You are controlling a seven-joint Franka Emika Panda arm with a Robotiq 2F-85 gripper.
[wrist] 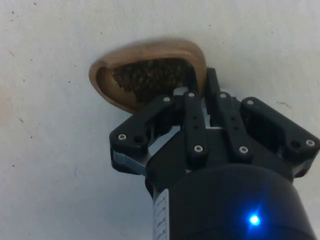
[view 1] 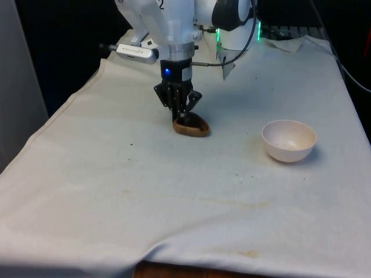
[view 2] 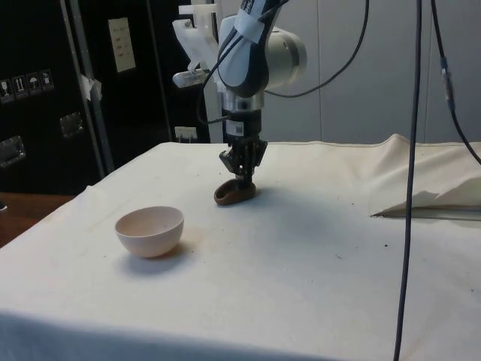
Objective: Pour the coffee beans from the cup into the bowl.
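End effector (view 1: 184,114) first: the black two-finger unit hung straight down from the white arm (view 1: 168,23), whose last links stood near vertical above it in both the front view and the side view (view 2: 242,171). Its fingers (wrist: 194,116) were drawn narrow and pinched the wall of the cup (view 1: 192,125), one finger inside the rim and the other outside, as the wrist view showed; the fingertips reached down to the cup's rim at its far edge.

Largest below it, the bench (view 1: 174,208) under a white cloth spread out on every side of the end effector, the cloth speckled with small dark specks and faint brownish stains.

Well apart from the end effector, toward the front view's right and nearer the camera, a white bowl (view 1: 289,140) stood upright on the cloth (view 2: 149,231).

Directly under the end effector sat the brown, shallow cup (wrist: 148,70), resting on the cloth and holding dark coffee beans (wrist: 150,79) heaped toward the gripped side.

No readable writing showed on the cup or bowl.
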